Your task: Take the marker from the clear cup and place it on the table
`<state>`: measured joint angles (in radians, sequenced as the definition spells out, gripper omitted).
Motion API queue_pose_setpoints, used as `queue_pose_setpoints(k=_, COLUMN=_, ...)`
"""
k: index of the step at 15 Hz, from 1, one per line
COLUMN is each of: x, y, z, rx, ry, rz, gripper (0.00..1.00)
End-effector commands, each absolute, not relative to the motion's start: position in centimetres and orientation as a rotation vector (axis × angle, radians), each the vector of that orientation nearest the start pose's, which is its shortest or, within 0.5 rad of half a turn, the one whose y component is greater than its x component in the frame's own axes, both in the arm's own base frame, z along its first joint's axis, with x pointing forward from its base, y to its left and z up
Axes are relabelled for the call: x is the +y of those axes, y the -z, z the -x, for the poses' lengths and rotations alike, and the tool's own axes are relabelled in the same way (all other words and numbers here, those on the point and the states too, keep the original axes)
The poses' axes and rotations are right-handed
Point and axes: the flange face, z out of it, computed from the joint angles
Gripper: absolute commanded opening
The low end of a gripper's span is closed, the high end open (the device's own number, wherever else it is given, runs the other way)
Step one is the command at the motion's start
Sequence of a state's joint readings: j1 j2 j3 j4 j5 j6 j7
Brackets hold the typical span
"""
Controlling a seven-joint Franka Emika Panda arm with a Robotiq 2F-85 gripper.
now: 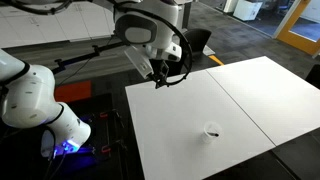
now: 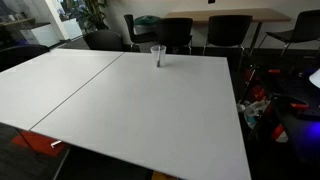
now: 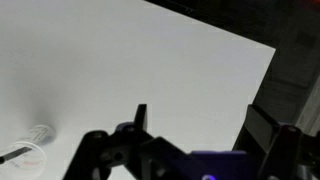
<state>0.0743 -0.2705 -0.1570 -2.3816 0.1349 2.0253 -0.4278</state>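
Observation:
The clear cup (image 1: 212,131) stands on the white table (image 1: 240,95), near one panel's edge; it also shows in an exterior view (image 2: 157,55) and at the lower left of the wrist view (image 3: 36,138). The marker (image 3: 14,154) is a thin dark stick poking out of the cup; in both exterior views it is a small dark stick in the cup. My gripper (image 1: 165,74) hangs open and empty above the table's corner, well away from the cup. In the wrist view its fingers (image 3: 200,125) are spread wide over bare tabletop (image 3: 150,60).
The dark seam (image 2: 75,90) splits the tabletop into two panels. Black chairs (image 2: 180,32) and a wooden table (image 2: 210,14) stand behind the cup's side. Red items and cables (image 2: 262,100) lie on the floor. The robot's white base (image 1: 35,100) sits beside the table.

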Motion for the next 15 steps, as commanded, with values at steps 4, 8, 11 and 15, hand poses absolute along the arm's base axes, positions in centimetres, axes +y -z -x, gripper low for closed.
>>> queue_pose_setpoints(k=4, x=-3.0, y=-41.8, z=-44.5, rx=-0.425, ry=-0.071, rz=2.932, gripper=1.00)
queue_pose_setpoints(k=8, x=-2.7, y=-41.7, z=-44.7, rx=-0.415, ry=-0.067, rz=2.943, gripper=1.00)
queue_pose_setpoints(k=11, x=-2.0, y=-41.6, z=-45.8, rx=-0.351, ry=-0.018, rz=2.967, gripper=1.00)
queue_pose_setpoints(k=15, x=-0.3, y=-41.4, z=-48.4, rx=-0.152, ry=0.177, rz=3.014, gripper=1.00)
